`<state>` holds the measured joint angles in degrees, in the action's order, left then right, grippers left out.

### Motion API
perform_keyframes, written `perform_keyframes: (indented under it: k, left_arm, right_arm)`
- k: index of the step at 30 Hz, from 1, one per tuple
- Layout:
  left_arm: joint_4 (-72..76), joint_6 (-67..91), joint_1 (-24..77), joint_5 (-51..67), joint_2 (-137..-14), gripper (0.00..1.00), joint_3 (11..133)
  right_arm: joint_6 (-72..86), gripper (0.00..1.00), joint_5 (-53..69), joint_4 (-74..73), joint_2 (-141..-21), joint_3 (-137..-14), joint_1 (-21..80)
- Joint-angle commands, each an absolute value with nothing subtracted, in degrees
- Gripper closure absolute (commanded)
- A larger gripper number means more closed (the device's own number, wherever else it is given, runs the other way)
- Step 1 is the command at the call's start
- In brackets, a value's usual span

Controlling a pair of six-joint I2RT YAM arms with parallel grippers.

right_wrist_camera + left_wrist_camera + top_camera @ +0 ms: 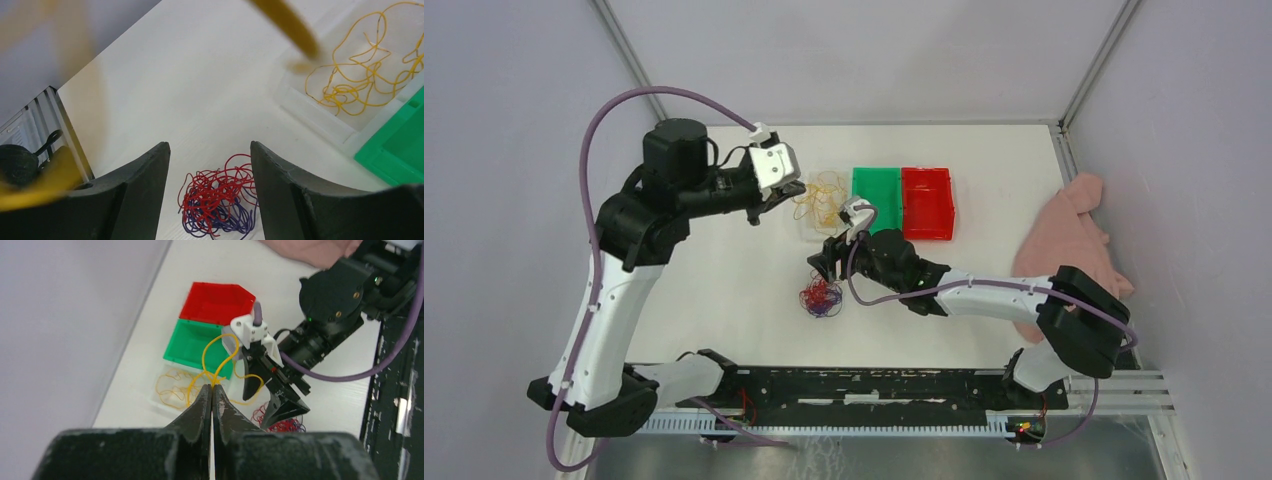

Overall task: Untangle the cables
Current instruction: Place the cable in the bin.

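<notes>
We look down between the two dark fingers (135, 195) of the right pincer (209, 147), spread wide with nothing between them, over a white surface (200, 85). Below the gap lies a tangled clump: a red cable (215, 192) looped through a blue-purple cable (220, 226), the two touching. Well apart from it, at upper right, a yellow cable (350, 85) sprawls in loose loops inside a clear tray (305, 107), and a green bin (400, 155) sits just beside that tray. Close to the lens, a blurred yellow strand (287, 25) slants down from the top edge — more yellow blur smears the left side. We cannot tell whether it touches the pincer.
</notes>
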<state>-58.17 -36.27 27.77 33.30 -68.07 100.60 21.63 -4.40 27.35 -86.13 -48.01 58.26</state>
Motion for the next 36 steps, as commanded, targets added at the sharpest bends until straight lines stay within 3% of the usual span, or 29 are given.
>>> perform_keyframes:
  k: [1,8,19,28,36]
  left_arm:
    - [-45.31,-30.45,27.95,32.82,-63.96,0.97,101.14]
    - [-41.98,-29.0,27.91,29.31,-65.05,0.97,101.56]
    - [-27.45,-29.62,27.86,12.96,-65.26,0.97,79.97]
    - [-18.11,-32.42,27.91,6.1,-73.41,0.97,71.46]
    - [-14.51,-33.38,27.87,4.05,-84.04,0.97,71.98]
  right_arm:
    - [24.19,0.34,-6.53,34.95,-89.31,-50.45,58.53]
    - [27.65,0.34,-9.24,35.83,-89.27,-46.4,58.47]
    - [29.26,0.3,-22.58,23.81,-72.52,-35.88,57.62]
    - [29.61,0.28,-32.18,9.07,-58.73,-34.17,55.22]
    - [30.22,0.28,-33.26,4.53,-51.99,-33.3,53.01]
